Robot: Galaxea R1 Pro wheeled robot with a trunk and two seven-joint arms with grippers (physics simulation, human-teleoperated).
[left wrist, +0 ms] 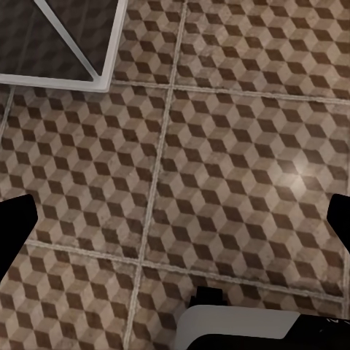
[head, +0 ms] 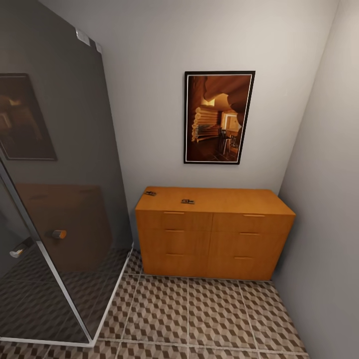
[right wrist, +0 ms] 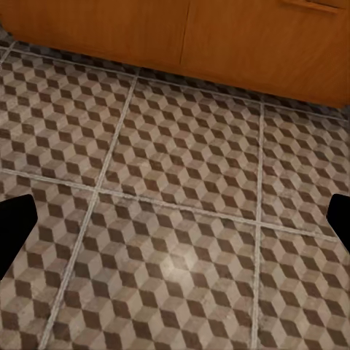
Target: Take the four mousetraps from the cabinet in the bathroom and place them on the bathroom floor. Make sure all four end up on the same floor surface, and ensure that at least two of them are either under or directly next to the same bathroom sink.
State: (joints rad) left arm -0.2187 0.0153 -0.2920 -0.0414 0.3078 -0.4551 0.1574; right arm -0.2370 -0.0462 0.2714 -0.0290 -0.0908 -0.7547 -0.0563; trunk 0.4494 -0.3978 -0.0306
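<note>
cabinet (head: 214, 232) against back wall | two mousetraps (head: 187, 201) on its top – left half, apart | left gripper (left wrist: 175, 219) and right gripper (right wrist: 175, 219) – jaws wide, empty, over bathroom floor (head: 209, 319)

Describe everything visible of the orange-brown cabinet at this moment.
The cabinet is a low, wide sideboard that looks like orange-brown wood, with two columns of closed drawer fronts and slim matching handles. It stands on the patterned tile floor, back against the wall under a framed picture. Two mousetraps lie apart on its top.
</note>
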